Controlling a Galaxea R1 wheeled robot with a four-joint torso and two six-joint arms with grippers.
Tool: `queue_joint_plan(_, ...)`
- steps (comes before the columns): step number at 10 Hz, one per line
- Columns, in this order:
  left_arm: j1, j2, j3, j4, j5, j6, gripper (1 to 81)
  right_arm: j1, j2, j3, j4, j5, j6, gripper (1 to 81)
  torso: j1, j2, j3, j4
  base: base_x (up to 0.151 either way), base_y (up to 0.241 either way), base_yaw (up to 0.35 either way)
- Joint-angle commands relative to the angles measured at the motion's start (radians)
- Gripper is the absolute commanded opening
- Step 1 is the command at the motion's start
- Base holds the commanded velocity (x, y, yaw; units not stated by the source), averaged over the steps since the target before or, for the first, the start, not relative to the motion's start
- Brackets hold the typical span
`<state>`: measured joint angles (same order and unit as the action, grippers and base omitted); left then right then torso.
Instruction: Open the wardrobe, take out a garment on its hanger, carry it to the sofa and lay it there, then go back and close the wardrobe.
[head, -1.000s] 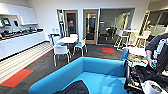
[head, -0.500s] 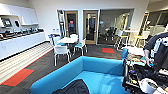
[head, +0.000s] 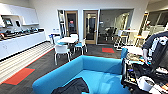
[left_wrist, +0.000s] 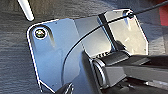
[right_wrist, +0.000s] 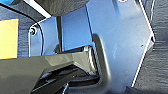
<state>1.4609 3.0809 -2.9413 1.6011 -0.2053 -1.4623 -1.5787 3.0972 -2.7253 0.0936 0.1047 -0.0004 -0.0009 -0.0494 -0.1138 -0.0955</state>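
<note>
Head view looks across a bright room with a turquoise sofa (head: 100, 75) in the foreground, its low back curving around a wide seat. A black garment (head: 72, 87) lies crumpled on the seat near the sofa's left arm, at the lower edge of the picture; whether a hanger is with it cannot be told. Beyond the sofa stands a small white table (head: 67, 40) with white chairs (head: 61, 51) around it, on dark carpet (head: 45, 62) marked with red patches (head: 18, 76). A long white surface (head: 22, 42) with cupboards above runs along the left wall and carries dark items too blurred to name. At the far wall are two wooden-framed glass doors (head: 90, 26), and past them a further room; tall stools stand to the right of the doors.

On the right a person (head: 156, 47) in a dark shirt with a pale print bends over a cart (head: 140, 75) loaded with cables and gear, standing just beside the sofa's right end.

The left wrist view shows the robot's dark plate and jointed bar over grey carpet, with a white chair leg (left_wrist: 26, 10) near one corner. The right wrist view shows the same kind of plate over carpet, with a yellow-orange patch (right_wrist: 8, 38) of floor at one side and a sliver of blue at a corner. Neither end effector's fingers can be made out in these pictures, so I cannot tell if either is released or clenched.
</note>
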Motion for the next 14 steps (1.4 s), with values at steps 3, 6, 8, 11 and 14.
queue_joint_plan(3,-0.046,0.0,-0.007,0.011,0.04,0.008,81.1,0.036,0.01,0.001,-0.009,-0.06,-0.006,81.1,0.001,0.0,0.0,0.0,-0.024,0.0,0.0)
queue_joint_plan(6,-0.046,-0.003,-0.007,0.013,0.038,0.007,81.1,0.036,0.008,-0.002,-0.009,-0.063,-0.006,81.1,0.001,-0.001,0.0,0.0,0.0,0.0,0.0)
queue_joint_plan(8,-0.046,-0.003,-0.007,0.013,0.037,0.007,81.1,0.035,0.008,-0.002,-0.009,-0.062,-0.006,81.1,0.001,-0.001,0.0,0.0,0.0,0.0,0.0)
queue_joint_plan(11,-0.046,-0.004,-0.007,0.013,0.037,0.007,81.1,0.035,0.01,-0.002,-0.011,-0.063,-0.006,81.1,0.001,-0.001,0.0,0.0,0.0,0.0,0.0)
queue_joint_plan(14,-0.046,-0.007,-0.007,0.014,0.038,0.008,81.1,0.033,0.01,-0.002,-0.009,-0.062,-0.006,81.1,0.001,-0.001,0.0,0.0,0.0,0.0,0.0)
